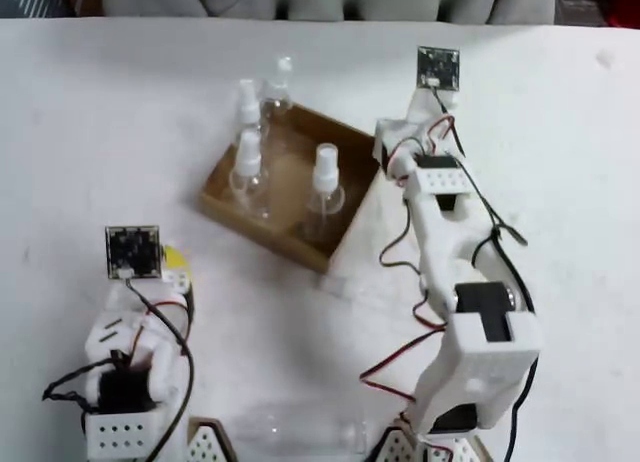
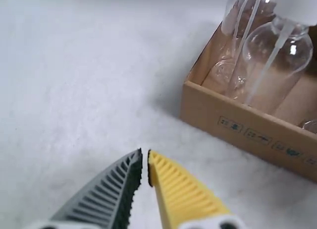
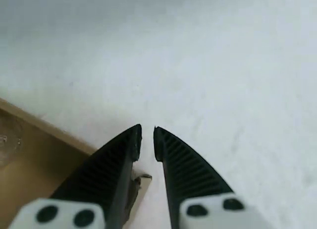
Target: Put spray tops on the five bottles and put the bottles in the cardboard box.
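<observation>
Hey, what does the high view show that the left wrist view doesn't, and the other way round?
The high view adds both arms, the right arm beside the cardboard box, and four bottles grouped at it. The left wrist view adds the left gripper, its ribbed grey and yellow fingers nearly touching, and a dip tube inside one bottle. Both share the box with clear bottles standing in it.

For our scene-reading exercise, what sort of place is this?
Probably a robotics test bench: a left arm and right arm with exposed wires on a white table, beside a cardboard box holding spray bottles.
</observation>
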